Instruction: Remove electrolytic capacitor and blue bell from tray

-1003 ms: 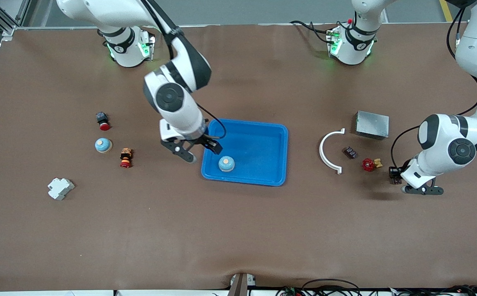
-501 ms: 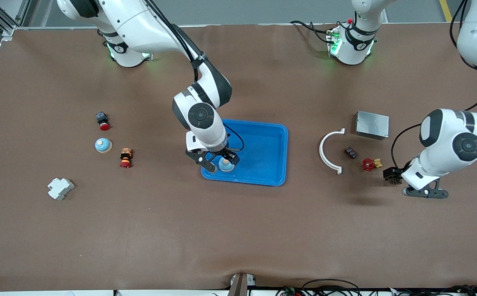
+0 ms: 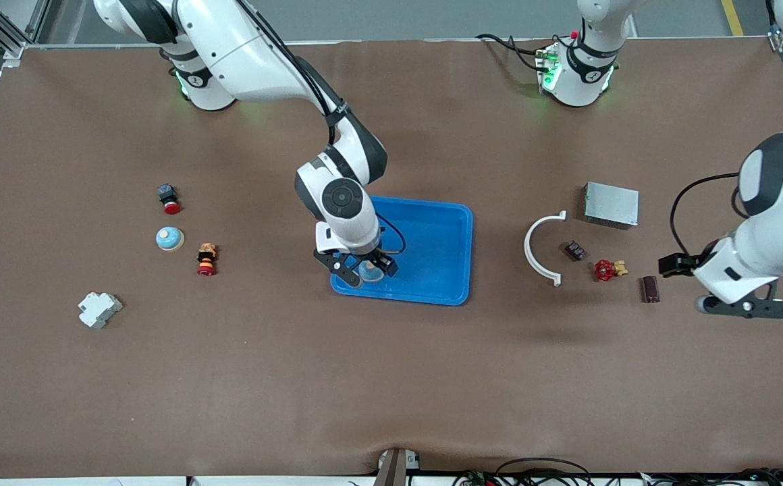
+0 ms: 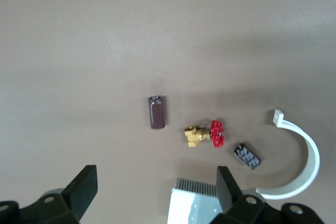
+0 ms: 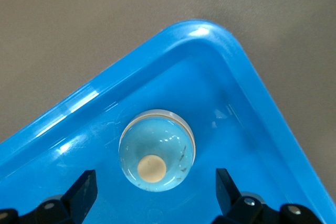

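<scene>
A pale blue bell (image 3: 369, 269) with a tan button sits in the blue tray (image 3: 432, 250), in the corner nearest the front camera at the right arm's end. My right gripper (image 3: 364, 271) is low over it and open. In the right wrist view the bell (image 5: 156, 156) lies between the spread fingers (image 5: 84, 187) of that gripper (image 5: 155, 184), untouched. A dark brown capacitor (image 3: 649, 289) lies on the table beside a red valve. My left gripper (image 3: 746, 308) hangs open and empty, toward the left arm's end from it. In the left wrist view the left gripper (image 4: 156, 182) is clear of the capacitor (image 4: 156, 112).
Near the capacitor lie a red-and-brass valve (image 3: 608, 270), a small dark part (image 3: 574, 250), a white curved bracket (image 3: 540, 250) and a metal box (image 3: 611, 205). Toward the right arm's end sit a second blue bell (image 3: 169, 237), two red push-buttons (image 3: 169, 198) (image 3: 206, 260) and a white block (image 3: 99, 309).
My right gripper moved across the tray's edge and came down around the bell. My left gripper opened, left the capacitor on the table, then rose and drew away toward its own end.
</scene>
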`<action>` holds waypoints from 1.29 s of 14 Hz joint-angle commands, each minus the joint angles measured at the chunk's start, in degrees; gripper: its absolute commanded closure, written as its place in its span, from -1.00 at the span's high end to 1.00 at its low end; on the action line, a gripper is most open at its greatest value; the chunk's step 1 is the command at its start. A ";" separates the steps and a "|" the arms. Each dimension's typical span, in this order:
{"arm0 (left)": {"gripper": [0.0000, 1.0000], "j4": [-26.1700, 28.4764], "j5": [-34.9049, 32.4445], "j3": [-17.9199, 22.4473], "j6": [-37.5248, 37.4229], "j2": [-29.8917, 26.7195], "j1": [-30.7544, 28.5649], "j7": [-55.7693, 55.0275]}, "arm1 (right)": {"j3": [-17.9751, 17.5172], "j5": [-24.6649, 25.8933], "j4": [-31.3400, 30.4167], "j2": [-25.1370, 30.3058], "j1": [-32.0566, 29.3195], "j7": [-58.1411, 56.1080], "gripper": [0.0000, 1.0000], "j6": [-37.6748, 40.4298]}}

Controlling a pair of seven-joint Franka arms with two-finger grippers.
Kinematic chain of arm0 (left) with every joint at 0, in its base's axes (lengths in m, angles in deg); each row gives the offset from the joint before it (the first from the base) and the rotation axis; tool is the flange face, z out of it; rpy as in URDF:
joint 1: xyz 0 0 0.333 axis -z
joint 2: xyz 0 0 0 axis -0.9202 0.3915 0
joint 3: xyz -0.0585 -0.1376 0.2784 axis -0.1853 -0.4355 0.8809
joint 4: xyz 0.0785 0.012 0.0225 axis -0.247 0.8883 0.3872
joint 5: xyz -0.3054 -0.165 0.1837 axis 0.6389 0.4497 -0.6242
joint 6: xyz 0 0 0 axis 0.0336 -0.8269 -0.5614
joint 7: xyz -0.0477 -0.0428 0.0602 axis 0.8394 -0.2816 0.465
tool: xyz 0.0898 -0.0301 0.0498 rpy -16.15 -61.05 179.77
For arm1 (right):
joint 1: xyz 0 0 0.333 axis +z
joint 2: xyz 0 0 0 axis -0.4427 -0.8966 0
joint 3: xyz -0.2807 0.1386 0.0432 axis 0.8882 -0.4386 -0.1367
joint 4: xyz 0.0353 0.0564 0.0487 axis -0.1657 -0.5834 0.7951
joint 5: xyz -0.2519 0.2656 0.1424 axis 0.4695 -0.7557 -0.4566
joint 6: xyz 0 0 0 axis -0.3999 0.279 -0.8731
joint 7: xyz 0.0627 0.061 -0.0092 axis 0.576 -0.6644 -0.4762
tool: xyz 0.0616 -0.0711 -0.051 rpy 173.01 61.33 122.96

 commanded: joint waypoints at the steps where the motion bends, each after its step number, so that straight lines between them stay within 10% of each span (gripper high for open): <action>1: 1.00 -6.13 0.99 -1.82 -9.92 -0.71 -0.08 -0.26 | 0.82 1.44 2.98 -2.35 0.83 1.90 1.00 0.45; 5: 1.00 -9.40 4.66 -2.18 -15.23 -3.60 -0.34 -0.35 | 0.82 1.53 3.69 -3.05 0.83 1.90 0.91 0.45; 6: 1.00 -9.40 7.38 -1.83 -15.23 -6.14 -0.34 -0.35 | 0.82 1.44 3.78 -3.05 0.83 1.81 0.18 0.53; 7: 1.00 -9.40 9.58 -1.74 -15.23 -7.99 -0.42 -0.35 | 0.82 1.18 3.95 -3.05 0.74 1.98 -0.97 0.62; 13: 1.00 -8.96 14.52 -1.91 -16.29 -15.56 -0.34 -1.66 | 0.82 1.53 5.27 -2.79 0.65 4.27 -1.00 2.81; 18: 1.00 -8.09 16.11 2.01 -16.20 -18.02 4.02 -3.43 | 0.73 1.79 13.08 -1.92 0.74 2.78 -1.00 19.23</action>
